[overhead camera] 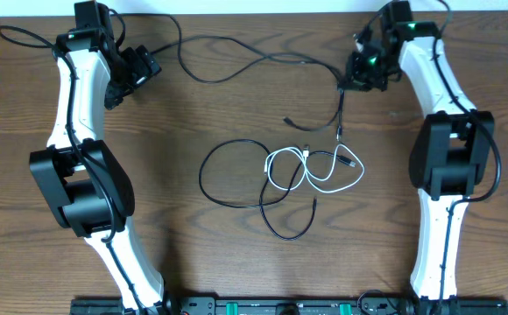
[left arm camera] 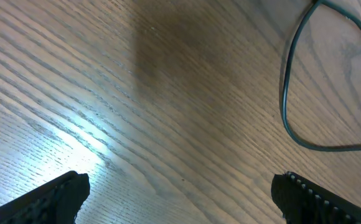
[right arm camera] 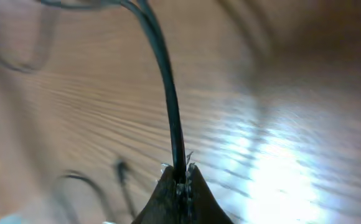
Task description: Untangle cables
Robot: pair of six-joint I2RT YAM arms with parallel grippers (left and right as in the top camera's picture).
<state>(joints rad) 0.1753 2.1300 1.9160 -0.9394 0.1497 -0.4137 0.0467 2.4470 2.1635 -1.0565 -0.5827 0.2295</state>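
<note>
Right gripper (right arm camera: pixel 182 179): we see its two tips up close. They are pressed tight together and pinch a thin cord.
Cord in the pinch: it is the long black cable (right arm camera: pixel 168 81). It goes up and away from the tips, then bends off to the left.
Place of the right gripper: the far right part of the table (overhead camera: pixel 236 271).
Long black cable from above: it runs along the far side, from near the left arm over to the right gripper. A bit of black cord also leads from that gripper toward the pile in the middle.
Left gripper (left arm camera: pixel 183 199): it is wide open. We see only wood between its two dark fingers. It sits at the far left.
Dark bend (left arm camera: pixel 285 93): a curve of dark cable lies on the wood to the right of the left gripper, not touching it. We cannot tell which cable it is.
Other black cable (overhead camera: pixel 203 171): it lies in the middle of the table. It makes a big loop on the left and a small loop on the near side.
White cable (overhead camera: pixel 271 162): it is curled up in the middle, just right of the big loop. It crosses the other black cable, so the two are tangled.
</note>
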